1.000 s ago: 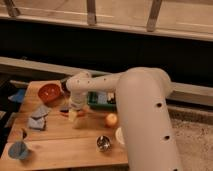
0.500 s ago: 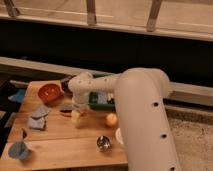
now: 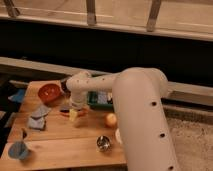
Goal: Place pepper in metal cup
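Where the bulky white arm [image 3: 142, 112] bends down over the wooden table [image 3: 60, 152], an orange-red bowl [image 3: 49, 92] sits at the back left. Just in front of it the gripper [image 3: 74, 115] hangs low, jaws spread, gripping nothing. Toward the front edge stands the metal cup [image 3: 103, 143], well apart from the pepper [image 3: 81, 111], which lies beneath the gripper, perhaps touching it.

The gripper [image 3: 74, 115], hanging low over the wooden table [image 3: 55, 142] by the green tray [image 3: 96, 99], is covering the pepper's [image 3: 82, 111] middle, while the bulky white arm [image 3: 142, 115] is hiding the tray's right part, most of the white cup [image 3: 119, 136] and the table's right end.
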`<state>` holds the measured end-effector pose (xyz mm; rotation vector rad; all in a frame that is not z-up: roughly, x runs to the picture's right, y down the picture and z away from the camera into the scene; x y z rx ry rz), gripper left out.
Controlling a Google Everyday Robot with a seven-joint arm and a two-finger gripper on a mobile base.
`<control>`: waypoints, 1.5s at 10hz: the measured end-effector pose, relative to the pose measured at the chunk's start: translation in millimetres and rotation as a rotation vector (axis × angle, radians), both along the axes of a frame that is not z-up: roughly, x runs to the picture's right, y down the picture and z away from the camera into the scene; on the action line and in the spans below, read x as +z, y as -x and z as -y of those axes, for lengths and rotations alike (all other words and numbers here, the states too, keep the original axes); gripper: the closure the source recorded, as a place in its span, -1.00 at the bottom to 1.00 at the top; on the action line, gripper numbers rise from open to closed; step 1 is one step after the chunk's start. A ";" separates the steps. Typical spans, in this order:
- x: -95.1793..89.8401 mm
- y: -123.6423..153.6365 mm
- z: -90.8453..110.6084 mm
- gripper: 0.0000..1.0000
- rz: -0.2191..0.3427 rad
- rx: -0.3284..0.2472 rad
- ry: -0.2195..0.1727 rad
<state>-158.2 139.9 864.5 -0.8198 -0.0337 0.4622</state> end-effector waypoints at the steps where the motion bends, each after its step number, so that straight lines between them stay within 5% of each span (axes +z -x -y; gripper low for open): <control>1: -0.2 5.0 0.9 -0.49 0.010 -0.002 -0.001; 6: 5.7 15.3 -13.7 -0.46 0.026 -0.017 0.037; 12: 1.6 28.1 -13.6 0.67 0.007 -0.063 -0.007; 15: -0.4 30.5 -12.6 1.00 0.006 -0.069 -0.019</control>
